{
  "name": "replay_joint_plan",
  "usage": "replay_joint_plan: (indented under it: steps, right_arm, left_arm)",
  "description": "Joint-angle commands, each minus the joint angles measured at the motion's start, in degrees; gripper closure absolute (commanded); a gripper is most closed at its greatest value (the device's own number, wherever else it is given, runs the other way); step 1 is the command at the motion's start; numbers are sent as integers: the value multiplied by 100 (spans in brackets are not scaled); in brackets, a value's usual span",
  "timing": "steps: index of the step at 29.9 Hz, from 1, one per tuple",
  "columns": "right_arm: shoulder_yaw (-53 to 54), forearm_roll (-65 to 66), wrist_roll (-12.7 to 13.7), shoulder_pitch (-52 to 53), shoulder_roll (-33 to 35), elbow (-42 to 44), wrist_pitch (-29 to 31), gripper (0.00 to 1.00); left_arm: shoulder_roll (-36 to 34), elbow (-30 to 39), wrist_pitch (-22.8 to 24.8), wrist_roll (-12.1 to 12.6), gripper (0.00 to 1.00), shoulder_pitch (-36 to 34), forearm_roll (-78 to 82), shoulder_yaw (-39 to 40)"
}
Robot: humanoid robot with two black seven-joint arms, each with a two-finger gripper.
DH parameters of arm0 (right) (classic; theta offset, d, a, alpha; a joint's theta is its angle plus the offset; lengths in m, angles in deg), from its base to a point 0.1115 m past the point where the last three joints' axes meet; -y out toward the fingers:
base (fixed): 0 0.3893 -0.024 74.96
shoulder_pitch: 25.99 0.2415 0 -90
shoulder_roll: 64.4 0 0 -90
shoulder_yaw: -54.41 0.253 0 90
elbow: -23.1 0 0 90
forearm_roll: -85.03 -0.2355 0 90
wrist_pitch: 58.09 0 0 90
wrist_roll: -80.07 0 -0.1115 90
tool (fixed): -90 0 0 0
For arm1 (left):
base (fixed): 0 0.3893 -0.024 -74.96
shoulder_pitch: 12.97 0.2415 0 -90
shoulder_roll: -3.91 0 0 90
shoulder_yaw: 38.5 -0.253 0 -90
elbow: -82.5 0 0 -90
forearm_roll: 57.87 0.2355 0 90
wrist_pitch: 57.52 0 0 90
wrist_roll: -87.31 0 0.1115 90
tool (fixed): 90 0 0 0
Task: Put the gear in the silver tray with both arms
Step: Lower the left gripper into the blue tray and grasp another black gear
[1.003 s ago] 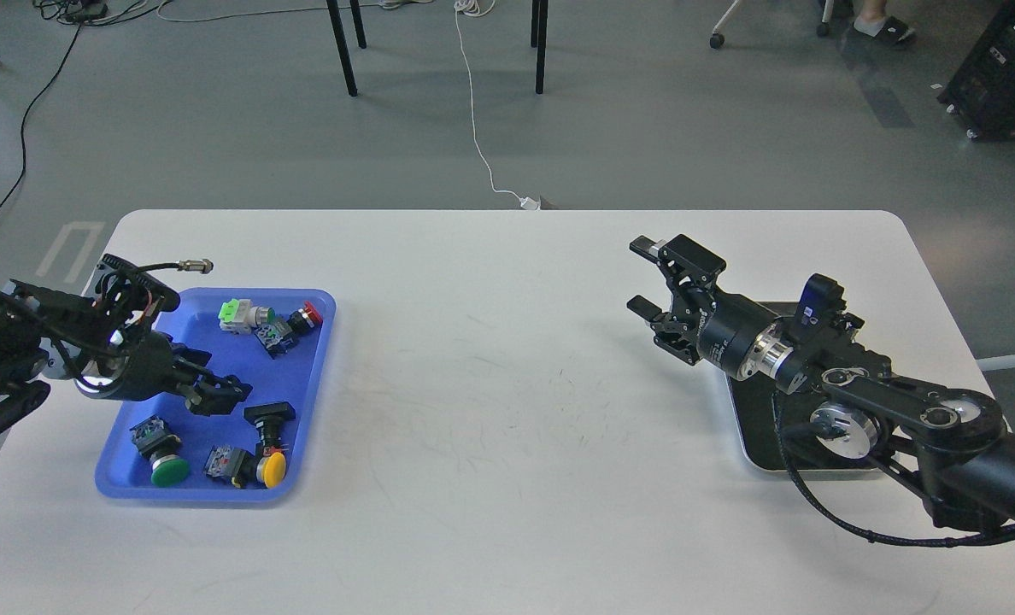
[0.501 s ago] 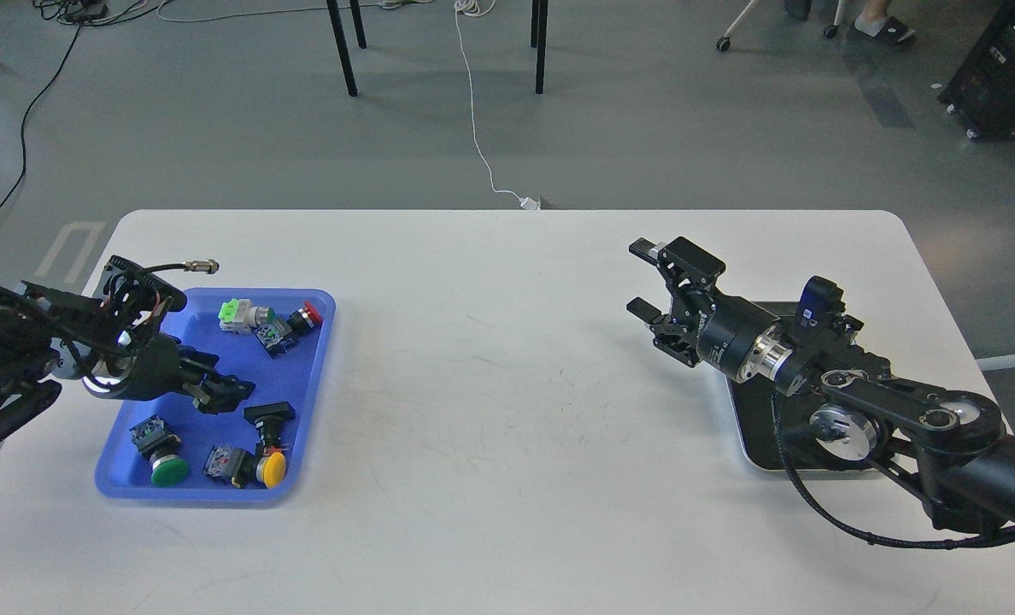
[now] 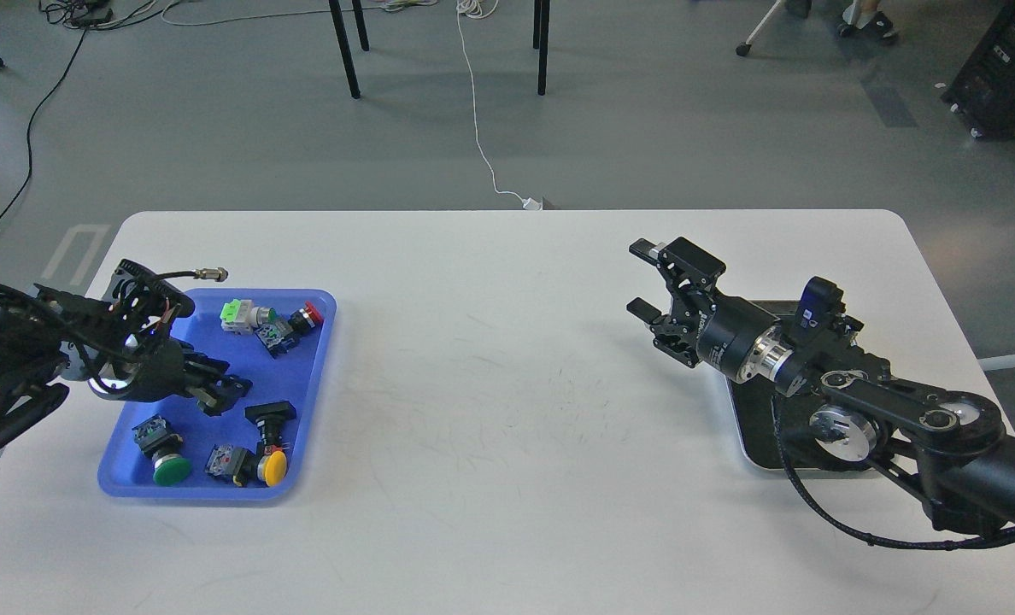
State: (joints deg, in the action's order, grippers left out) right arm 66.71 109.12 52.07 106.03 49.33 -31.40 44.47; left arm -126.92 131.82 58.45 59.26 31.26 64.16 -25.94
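Head view: silver tray (image 3: 751, 431) long axis near-to-far; right claw (image 3: 644, 278) apart, left claw (image 3: 221, 393) unclear.

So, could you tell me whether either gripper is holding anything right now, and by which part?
The right gripper is open and holds nothing. The left gripper hangs over the blue tray; whether it grips a part cannot be told.

Lab/workshop: grey floor (image 3: 644, 145) w/ loose cables (image 3: 479, 128), white table (image 3: 507, 410), equipment case (image 3: 1007, 73).
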Motion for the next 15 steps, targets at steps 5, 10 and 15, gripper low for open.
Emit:
replay_joint_plan:
  steps: [5, 10, 15]
  right_arm:
    - [0, -1, 0, 0, 0, 1, 0, 4]
    - [0, -1, 0, 0, 0, 1, 0, 4]
    - [0, -1, 0, 0, 0, 1, 0, 4]
  left_arm:
    - [4, -10, -4, 5, 88, -19, 5, -8]
    - [-4, -10, -4, 5, 88, -107, -48, -8]
    - [-4, 148, 49, 5, 88, -327, -127, 10]
